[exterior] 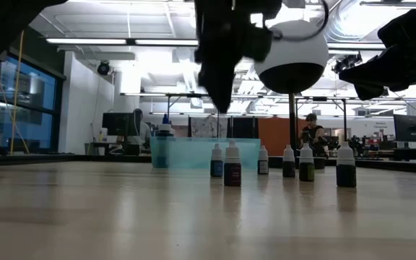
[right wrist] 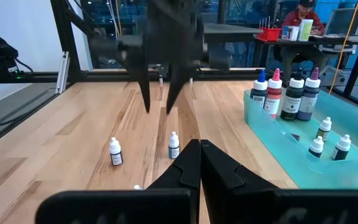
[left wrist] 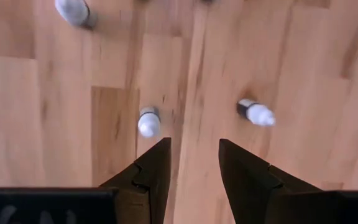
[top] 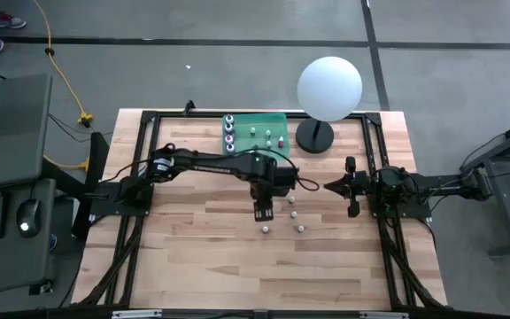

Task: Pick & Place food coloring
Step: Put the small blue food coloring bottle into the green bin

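Left gripper hangs over the middle of the desk, pointing straight down; jaws part open, nothing between them. Right gripper waits at the right side of the desk, jaws closed and empty.

Nearest the left jaws: a small white-capped bottle stands upright just past the tip of one finger, slightly outside the gap. A second bottle stands off the other finger, a little farther out. A third bottle is well beyond, at the edge of the wrist view.

Step in hand, as I judge it: lining up for a pick of the nearest bottle. To do it well: shift the jaws sideways until the white cap sits centred in the gap, then come straight down and close low on the body rather than on the tapered cap. The bottle is light and narrow, so a glancing finger would probably tip it.

Farther out: more loose bottles on the bare wood, and beyond them the green tray with small bottles inside and four taller bottles in a row along one side. I take this as the drop spot. A white ball lamp on a black base stands just beside the tray; the carry path should keep clear of it.
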You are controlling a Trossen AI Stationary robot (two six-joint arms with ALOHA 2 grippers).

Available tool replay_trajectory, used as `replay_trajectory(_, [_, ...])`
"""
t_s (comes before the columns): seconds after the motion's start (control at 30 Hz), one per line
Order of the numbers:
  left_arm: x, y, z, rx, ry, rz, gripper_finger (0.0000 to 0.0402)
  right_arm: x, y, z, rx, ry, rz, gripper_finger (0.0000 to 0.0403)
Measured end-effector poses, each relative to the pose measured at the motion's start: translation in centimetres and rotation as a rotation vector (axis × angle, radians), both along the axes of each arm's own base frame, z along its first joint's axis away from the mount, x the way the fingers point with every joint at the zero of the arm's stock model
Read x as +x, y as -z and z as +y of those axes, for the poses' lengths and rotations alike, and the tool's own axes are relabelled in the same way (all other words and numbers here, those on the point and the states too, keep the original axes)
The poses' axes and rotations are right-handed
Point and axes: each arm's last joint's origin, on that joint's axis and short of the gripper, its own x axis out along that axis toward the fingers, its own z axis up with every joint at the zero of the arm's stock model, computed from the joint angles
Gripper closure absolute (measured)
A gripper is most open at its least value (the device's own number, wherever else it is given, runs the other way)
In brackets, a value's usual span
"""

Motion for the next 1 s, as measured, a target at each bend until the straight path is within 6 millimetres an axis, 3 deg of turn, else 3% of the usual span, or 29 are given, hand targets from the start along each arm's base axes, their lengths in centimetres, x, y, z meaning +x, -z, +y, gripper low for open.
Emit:
replay_trajectory(0.17, [-0.2,3.0,0.0,0.006,-0.021,0.045,0.027,0.0,0.0,0.0,0.0,0.0,0.0,0.0402])
replay_trajectory(0.3, [-0.4,4.3,0.0,0.01,-0.045,0.059,0.027,0.0,0.0,0.0,0.0,0.0,0.0,0.0402])
replay_trajectory(0.63, [-0.4,4.4,0.5,0.151,-0.089,0.057,0.027,0.0,0.0,0.0,0.0,0.0,0.0,0.0402])
replay_trajectory(1.0, [-0.4,4.4,0.5,0.155,-0.099,0.054,0.027,0.0,0.0,0.0,0.0,0.0,0.0,0.0402])
